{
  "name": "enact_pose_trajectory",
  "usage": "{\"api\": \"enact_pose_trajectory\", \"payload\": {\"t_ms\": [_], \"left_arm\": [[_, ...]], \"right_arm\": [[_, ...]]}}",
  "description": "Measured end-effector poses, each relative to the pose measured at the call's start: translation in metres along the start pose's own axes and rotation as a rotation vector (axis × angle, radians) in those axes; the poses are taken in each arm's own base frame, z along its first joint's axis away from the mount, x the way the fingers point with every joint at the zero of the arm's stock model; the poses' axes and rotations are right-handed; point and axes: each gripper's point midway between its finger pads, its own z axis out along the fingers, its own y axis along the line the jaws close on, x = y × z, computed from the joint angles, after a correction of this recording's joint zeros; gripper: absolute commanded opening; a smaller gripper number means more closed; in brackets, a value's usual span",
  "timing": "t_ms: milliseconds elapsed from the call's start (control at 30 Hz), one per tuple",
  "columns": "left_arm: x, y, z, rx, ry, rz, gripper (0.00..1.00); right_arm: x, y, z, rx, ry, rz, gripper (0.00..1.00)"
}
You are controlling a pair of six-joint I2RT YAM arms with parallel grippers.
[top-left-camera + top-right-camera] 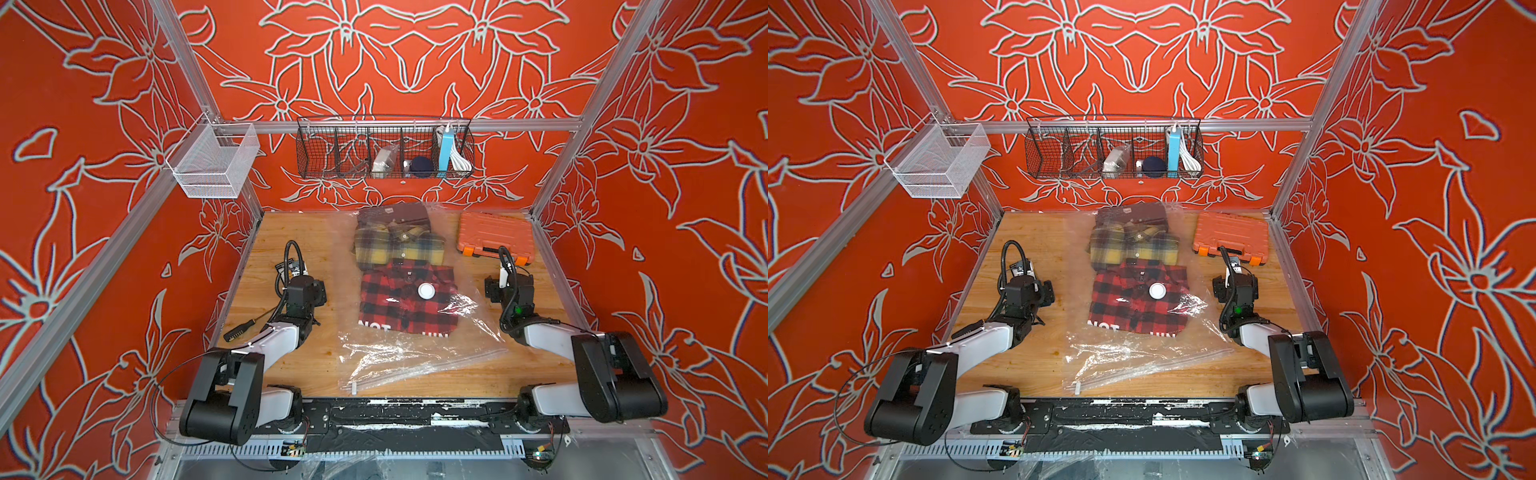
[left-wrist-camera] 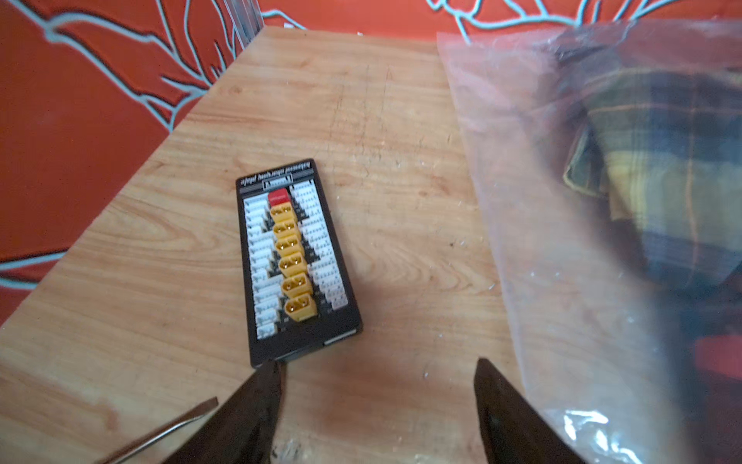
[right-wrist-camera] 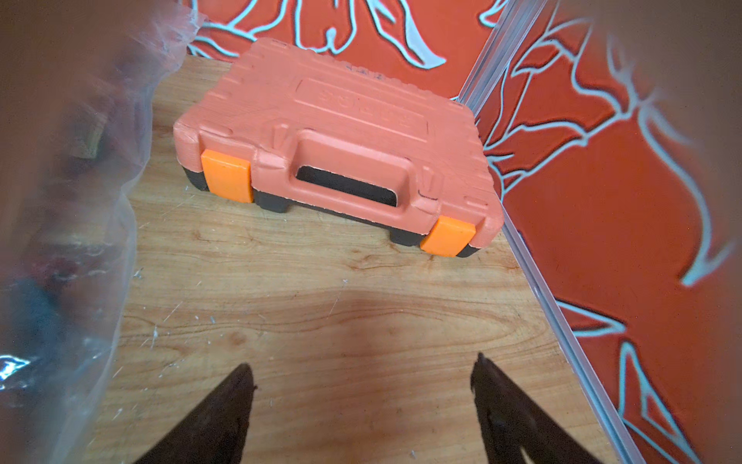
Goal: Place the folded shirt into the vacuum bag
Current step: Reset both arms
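The clear vacuum bag (image 1: 419, 357) (image 1: 1142, 357) lies flat down the middle of the wooden table, zip strip at its near edge. Its white valve disc (image 1: 426, 291) rests over a folded red-and-black plaid shirt (image 1: 399, 307) that lies under the plastic. Farther back under the same plastic are a yellow plaid shirt (image 1: 399, 247) and a dark folded garment (image 1: 392, 214). My left gripper (image 2: 377, 361) hovers open over bare wood left of the bag (image 2: 522, 209), holding nothing. My right gripper (image 3: 363, 361) is open and empty over bare wood right of the bag (image 3: 60, 209).
An orange tool case (image 1: 494, 235) (image 3: 333, 132) sits at the far right corner. A black connector board (image 2: 295, 257) lies just ahead of my left gripper, and a screwdriver (image 1: 239, 330) lies by the left arm. A black wire basket (image 1: 384, 149) and a white mesh basket (image 1: 214, 160) hang on the walls.
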Motion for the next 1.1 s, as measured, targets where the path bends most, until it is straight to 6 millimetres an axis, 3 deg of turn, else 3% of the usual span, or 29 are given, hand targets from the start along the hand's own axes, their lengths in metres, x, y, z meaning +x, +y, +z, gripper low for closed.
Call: {"api": "enact_pose_trajectory", "payload": {"t_ms": [133,200,333,400,433,467,600,767,1100], "left_arm": [[-0.007,-0.001,-0.001,0.020,-0.052,0.012,0.75],[-0.009,-0.001,-0.003,0.028,-0.073,0.014,0.76],[-0.009,-0.004,0.007,0.044,-0.077,0.020,0.78],[-0.002,-0.006,0.013,0.056,-0.052,0.024,0.86],[0.000,-0.005,0.014,0.058,-0.046,0.026,0.98],[0.000,-0.005,0.014,0.063,-0.047,0.020,0.99],[-0.004,0.001,0.013,0.061,-0.104,-0.012,0.99],[0.012,0.005,0.013,0.054,-0.085,-0.016,0.99],[0.005,0.005,0.013,0.057,-0.113,-0.024,0.99]], "right_arm": [[-0.002,0.000,0.000,-0.002,-0.010,0.004,0.89],[-0.002,0.001,-0.001,-0.004,-0.016,0.006,0.98],[0.004,0.001,-0.003,-0.017,-0.023,0.013,0.98],[0.009,-0.002,-0.003,-0.008,-0.040,0.026,0.98],[0.015,-0.002,-0.002,-0.006,-0.029,0.026,0.98],[0.022,-0.003,-0.001,-0.006,-0.011,0.024,0.98],[0.021,-0.004,-0.001,-0.003,-0.022,0.031,0.98],[0.017,-0.005,-0.001,0.001,-0.036,0.039,0.98],[0.018,-0.005,-0.001,0.002,-0.032,0.050,0.98]]}}
